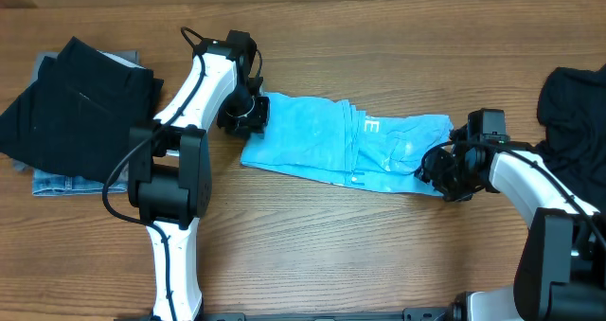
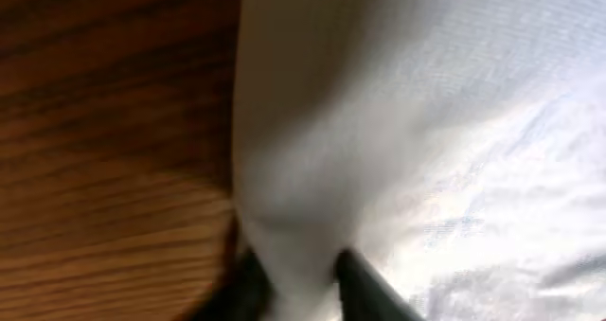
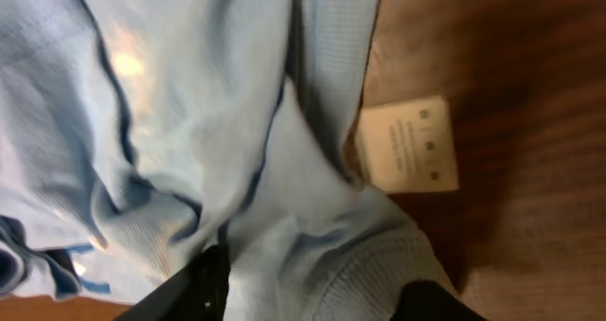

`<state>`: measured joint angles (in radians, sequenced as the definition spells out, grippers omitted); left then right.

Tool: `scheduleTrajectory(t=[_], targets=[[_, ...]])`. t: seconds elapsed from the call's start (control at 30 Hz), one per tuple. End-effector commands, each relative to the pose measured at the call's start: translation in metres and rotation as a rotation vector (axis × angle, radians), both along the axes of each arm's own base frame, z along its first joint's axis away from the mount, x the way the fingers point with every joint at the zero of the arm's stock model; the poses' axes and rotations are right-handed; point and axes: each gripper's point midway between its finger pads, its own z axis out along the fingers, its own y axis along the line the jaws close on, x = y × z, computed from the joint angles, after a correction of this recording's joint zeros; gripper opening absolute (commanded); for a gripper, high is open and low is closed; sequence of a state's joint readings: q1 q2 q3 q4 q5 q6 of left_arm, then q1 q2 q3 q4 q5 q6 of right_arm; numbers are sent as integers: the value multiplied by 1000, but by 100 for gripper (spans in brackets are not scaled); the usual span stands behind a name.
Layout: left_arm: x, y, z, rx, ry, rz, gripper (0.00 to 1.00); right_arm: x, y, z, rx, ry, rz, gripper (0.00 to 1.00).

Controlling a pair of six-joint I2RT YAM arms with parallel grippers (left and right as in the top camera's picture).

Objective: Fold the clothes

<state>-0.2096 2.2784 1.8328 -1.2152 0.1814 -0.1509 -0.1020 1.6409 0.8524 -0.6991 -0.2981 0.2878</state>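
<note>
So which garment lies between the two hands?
The light blue T-shirt, mid-table; the black garment at far left and dark heap at far right lie aside.

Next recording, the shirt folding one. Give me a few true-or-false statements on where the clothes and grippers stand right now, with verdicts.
1. The T-shirt lies as a long strip between the left gripper and the right gripper. True.
2. A dark garment lies on jeans at the table's left side. True.
3. The right gripper sits over bare wood, clear of the T-shirt. False: cloth lies between its open fingers at the strip's right end.
4. No label is visible anywhere. False: a pale label shows beside the cloth in the right wrist view.
5. The left gripper is closing on the cloth between its fingers. True.
</note>
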Motion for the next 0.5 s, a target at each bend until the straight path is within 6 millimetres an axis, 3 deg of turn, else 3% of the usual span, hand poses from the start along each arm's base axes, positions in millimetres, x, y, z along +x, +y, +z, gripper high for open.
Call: scheduleTrajectory(t=[0.0, 0.2, 0.37, 0.47], targets=[[-1, 6, 5, 7, -4, -17, 4, 21, -11, 27, -67, -71, -4, 56], [7, 41, 23, 135, -20, 5, 4, 33, -24, 44, -134, -93, -18, 70], [20, 78, 60, 356, -79, 14, 4, 35, -25, 46, -139, -98, -21, 71], [28, 84, 85, 395, -122, 25, 4, 37, -26, 47, -143, -105, -22, 72]])
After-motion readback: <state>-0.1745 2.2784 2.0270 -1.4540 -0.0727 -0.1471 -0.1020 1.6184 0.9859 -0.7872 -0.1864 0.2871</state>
